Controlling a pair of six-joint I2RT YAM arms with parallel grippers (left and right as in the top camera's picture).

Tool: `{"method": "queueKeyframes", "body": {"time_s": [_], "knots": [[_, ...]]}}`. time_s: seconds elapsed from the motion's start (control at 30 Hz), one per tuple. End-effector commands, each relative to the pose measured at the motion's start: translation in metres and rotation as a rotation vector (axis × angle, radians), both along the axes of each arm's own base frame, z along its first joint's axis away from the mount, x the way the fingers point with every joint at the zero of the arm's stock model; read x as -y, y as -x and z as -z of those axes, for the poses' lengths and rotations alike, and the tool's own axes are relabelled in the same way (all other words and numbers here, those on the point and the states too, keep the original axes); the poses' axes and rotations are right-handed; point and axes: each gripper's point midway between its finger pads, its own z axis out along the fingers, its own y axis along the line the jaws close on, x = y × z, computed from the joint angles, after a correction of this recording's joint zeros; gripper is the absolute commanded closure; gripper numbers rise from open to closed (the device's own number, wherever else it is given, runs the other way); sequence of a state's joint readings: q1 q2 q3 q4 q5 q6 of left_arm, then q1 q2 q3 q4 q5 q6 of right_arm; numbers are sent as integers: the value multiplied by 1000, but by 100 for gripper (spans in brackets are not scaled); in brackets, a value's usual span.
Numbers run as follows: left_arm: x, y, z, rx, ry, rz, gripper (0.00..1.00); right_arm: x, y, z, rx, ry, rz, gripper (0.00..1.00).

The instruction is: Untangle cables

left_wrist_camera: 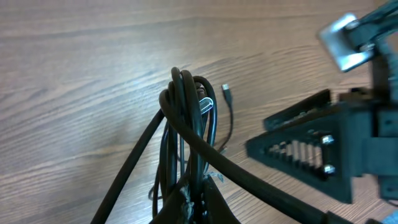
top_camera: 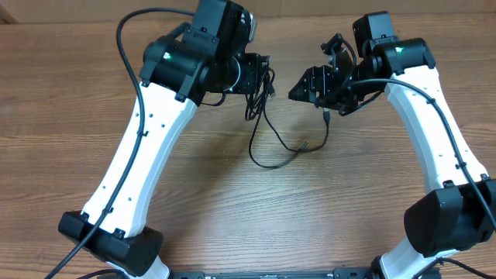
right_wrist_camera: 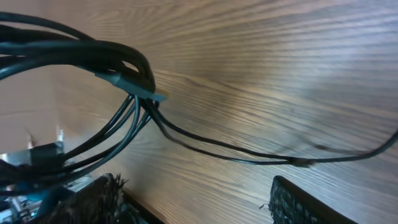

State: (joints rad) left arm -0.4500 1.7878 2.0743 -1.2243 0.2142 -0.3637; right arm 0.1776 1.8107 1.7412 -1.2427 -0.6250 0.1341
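Cables (left_wrist_camera: 186,112) are bunched in a tight hank just above the centre of the overhead view. My left gripper (top_camera: 262,76) is clamped shut on them, and a long loop trails down onto the table (top_camera: 232,217) toward mid-frame. The right gripper (top_camera: 306,87) sits just beside the hank on its right, with its fingers spread wide and nothing between them that I can make out. The worry is this: a small band (right_wrist_camera: 127,84) looks to cinch the strands together, so if the right fingers close on several cords at once and pull, I'd expect the knot to tighten, not open. One loose strand (right_wrist_camera: 249,155) runs off alone across the lower right wrist view, and that's the one I'd want, but it's thin and easy to miss. The two grippers are close, so a careless reach could knock one into the other. A little plug (left_wrist_camera: 227,92) dangles near the hank in the upper middle of the left wrist view, and I reckon it could hook a loop on the way out. A hard tug might also drag the whole bunch out of the left grip. The table is smooth brown wood grain, flat and bare around the cords, so they should slide freely. Nothing of the room beyond the tabletop shows.
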Motion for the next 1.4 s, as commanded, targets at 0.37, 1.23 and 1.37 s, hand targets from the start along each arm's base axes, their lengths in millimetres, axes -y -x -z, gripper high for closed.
{"method": "queueKeyframes", "body": {"time_s": [0.37,1.23,1.37], "knots": [[-16,-7,-24,-19,101,-219,96,-52,14,-40,74,-144,-106,25],[-20,-8,-31,-334,448,-562,96,-111,14,-60,481,-210,-482,39],[-14,-7,-35,-345,474,-533,96,-113,4,-64,503,-213,-445,63]]}}
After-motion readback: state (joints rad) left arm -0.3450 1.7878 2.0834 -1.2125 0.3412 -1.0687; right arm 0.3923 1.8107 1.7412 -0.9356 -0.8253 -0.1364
